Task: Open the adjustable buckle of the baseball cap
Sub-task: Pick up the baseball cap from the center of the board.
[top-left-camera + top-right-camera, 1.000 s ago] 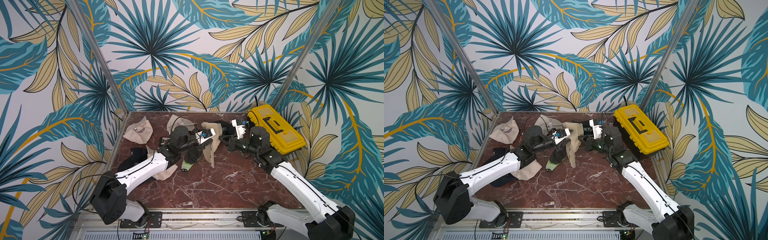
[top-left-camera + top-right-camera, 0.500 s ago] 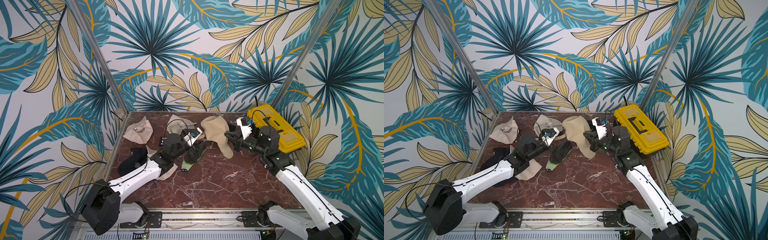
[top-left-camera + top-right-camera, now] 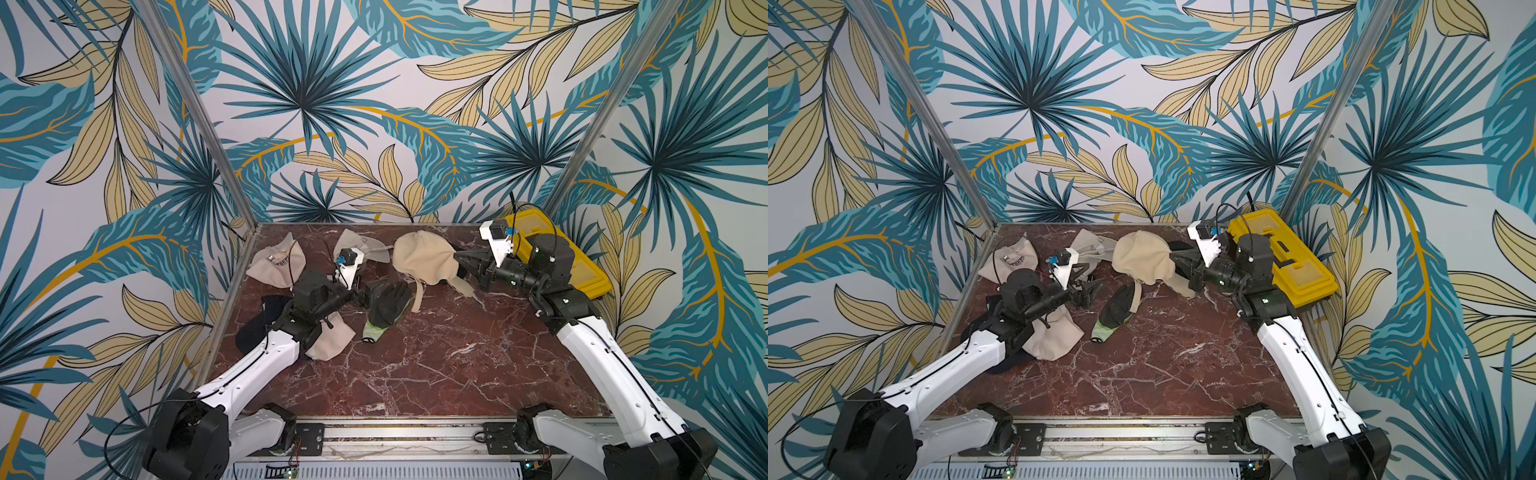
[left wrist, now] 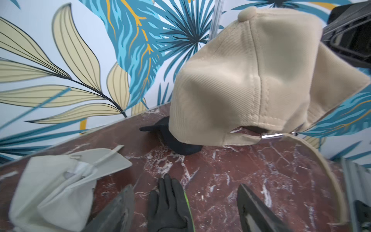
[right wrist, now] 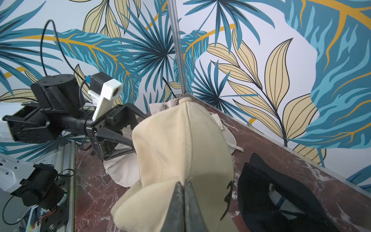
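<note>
My right gripper (image 5: 184, 183) is shut on the brim of the beige baseball cap (image 3: 424, 257), holding it up over the back of the table; both top views show this, with the cap (image 3: 1142, 259) left of the right gripper (image 3: 1173, 257). In the left wrist view the cap's (image 4: 251, 76) back faces me. Its metal buckle (image 4: 272, 136) sits on the rear band, and a long strap (image 4: 325, 172) trails down from it. My left gripper (image 3: 365, 297) stands open and empty, left of the cap and apart from it, over a black glove (image 4: 168, 204).
The black glove with a green cuff (image 3: 386, 305) lies mid-table under the dangling strap. Other caps lie at the back left (image 3: 276, 262), back middle (image 3: 357, 245) and under my left arm (image 3: 332, 336). A dark cap (image 5: 271, 190) lies beside the held one. A yellow toolbox (image 3: 582, 266) stands at the right.
My left gripper opened, let go of the cap's back and drew away to the left. The right gripper raised the cap, and the strap now hangs loose.
</note>
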